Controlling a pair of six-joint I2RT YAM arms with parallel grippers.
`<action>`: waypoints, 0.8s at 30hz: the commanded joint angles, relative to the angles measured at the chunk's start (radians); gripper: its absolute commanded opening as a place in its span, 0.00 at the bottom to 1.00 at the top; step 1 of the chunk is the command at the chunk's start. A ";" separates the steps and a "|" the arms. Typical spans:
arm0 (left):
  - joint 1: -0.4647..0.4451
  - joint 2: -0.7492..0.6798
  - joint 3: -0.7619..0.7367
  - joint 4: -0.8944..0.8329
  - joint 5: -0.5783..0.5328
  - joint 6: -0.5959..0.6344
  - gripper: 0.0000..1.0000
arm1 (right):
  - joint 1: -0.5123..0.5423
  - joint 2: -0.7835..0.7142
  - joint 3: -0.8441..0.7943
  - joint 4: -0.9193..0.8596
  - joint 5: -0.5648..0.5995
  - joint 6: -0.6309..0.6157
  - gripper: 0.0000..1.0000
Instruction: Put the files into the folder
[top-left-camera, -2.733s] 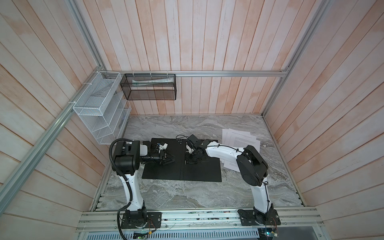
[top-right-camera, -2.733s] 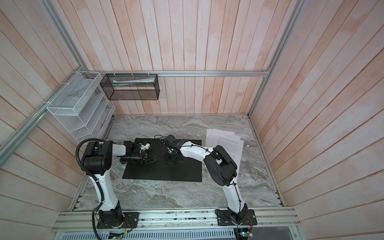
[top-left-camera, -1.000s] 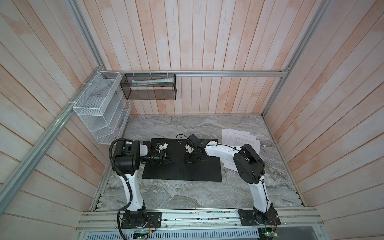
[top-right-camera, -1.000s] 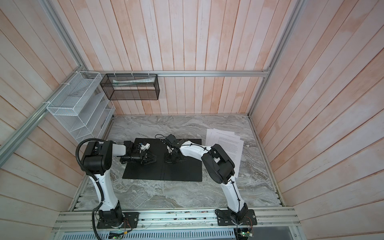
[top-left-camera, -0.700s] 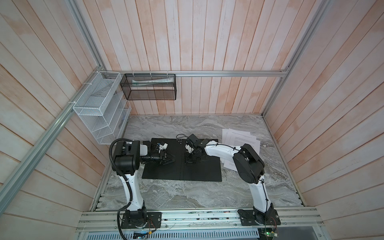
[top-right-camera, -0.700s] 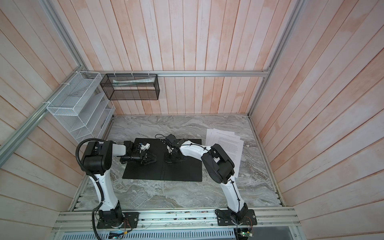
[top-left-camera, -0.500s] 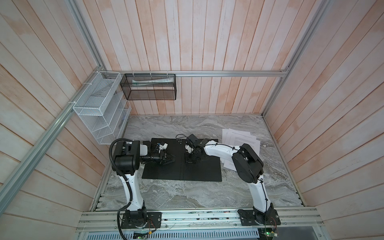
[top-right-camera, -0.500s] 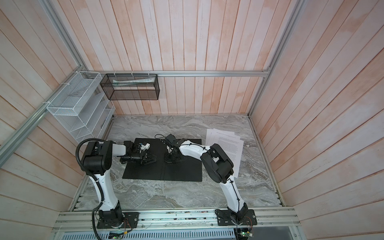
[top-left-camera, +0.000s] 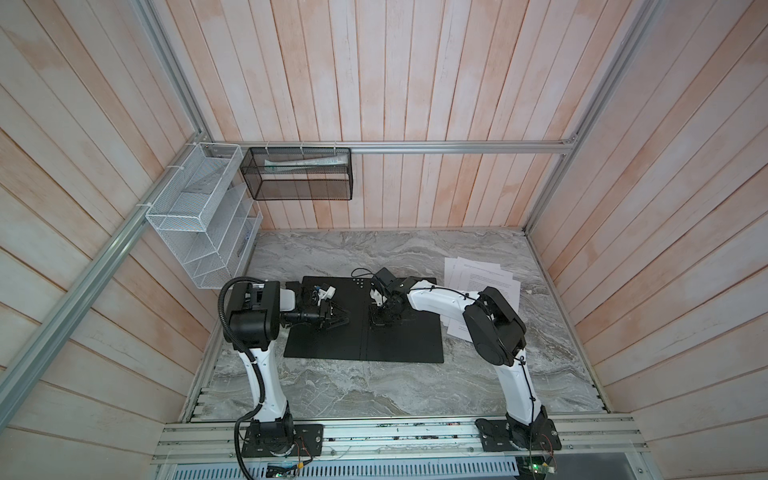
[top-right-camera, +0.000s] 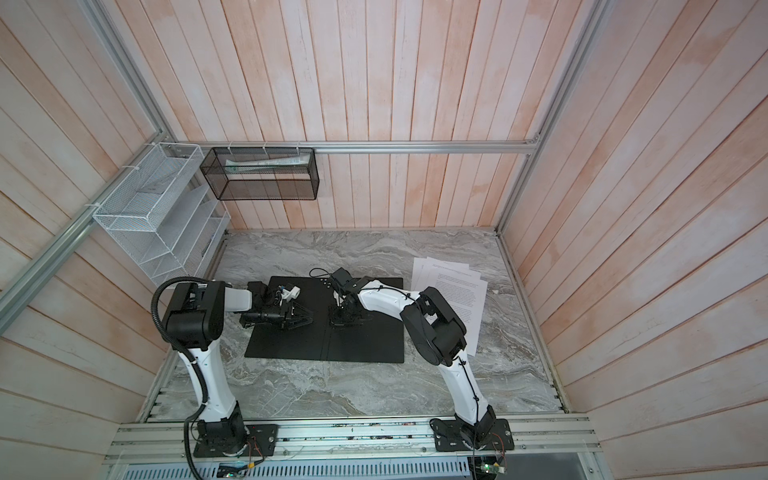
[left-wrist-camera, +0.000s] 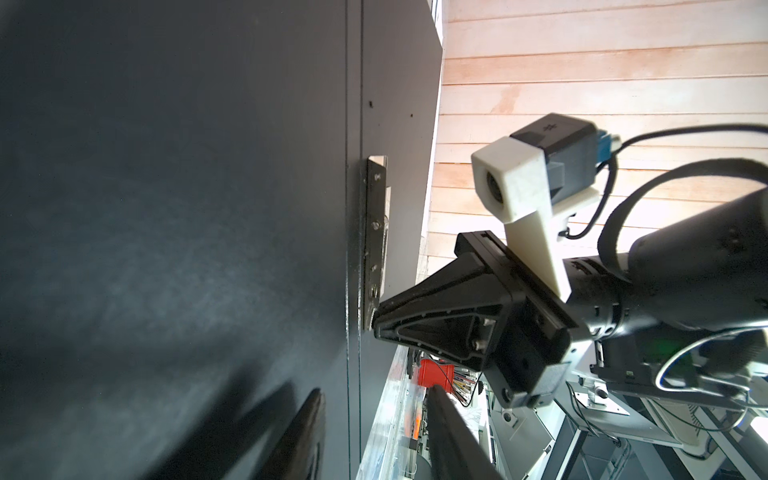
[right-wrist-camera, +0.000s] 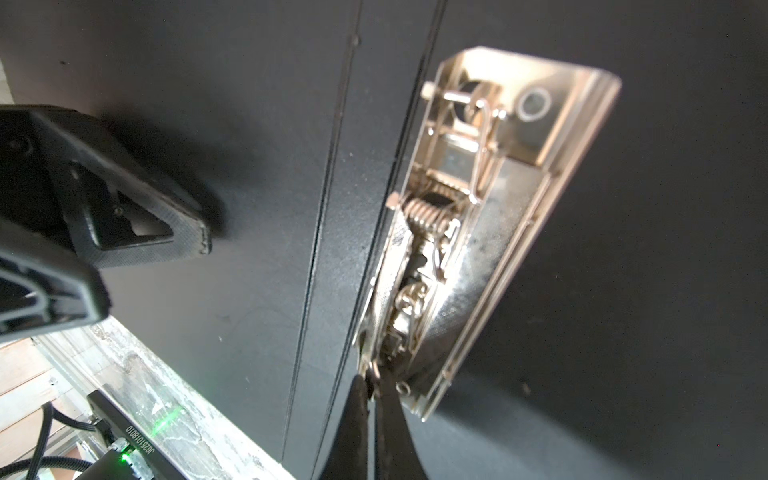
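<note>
Pale wooden planks (top-left-camera: 374, 83) wall in a grey marbled tabletop (top-left-camera: 374, 386). On the left wall hangs a white wire mesh rack (top-left-camera: 199, 224), and beside it on the back wall a black mesh basket (top-left-camera: 297, 174).

Below the rack, the left gripper (top-left-camera: 345, 322) reaches in low over the left half of the folder (top-left-camera: 399, 345). The folder lies opened flat in the middle of the tabletop, black inside up, in both top views (top-right-camera: 365, 345). This gripper is turned on its side with its jaws apart and nothing between them. In the right wrist view one of its fingers (right-wrist-camera: 183, 232) sits against the black cover, just short of the spine creases.

Just past the spine, on the right half of the folder, is the metal spine clip (right-wrist-camera: 478, 208), with its spring and wire showing. The left wrist view catches it edge-on (left-wrist-camera: 376, 237). The right gripper (right-wrist-camera: 372, 386) comes down on the clip's near end with its jaws closed together and the tips touching the metal. Whether a thin part of the clip is pinched between them cannot be told.

To the right, the files (top-left-camera: 478, 278) lie fanned on the tabletop, outside the folder and just beside its right edge. The right arm partly covers them in both top views (top-right-camera: 449, 282).
</note>
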 joint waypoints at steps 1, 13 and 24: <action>0.004 0.063 -0.015 -0.002 -0.126 0.001 0.43 | -0.018 0.088 -0.019 -0.050 0.109 -0.027 0.00; 0.004 0.065 -0.015 -0.001 -0.126 -0.001 0.43 | -0.037 0.097 -0.016 -0.007 0.057 -0.024 0.05; 0.004 0.065 -0.014 -0.002 -0.128 -0.002 0.43 | -0.059 0.046 -0.082 0.023 0.056 -0.021 0.00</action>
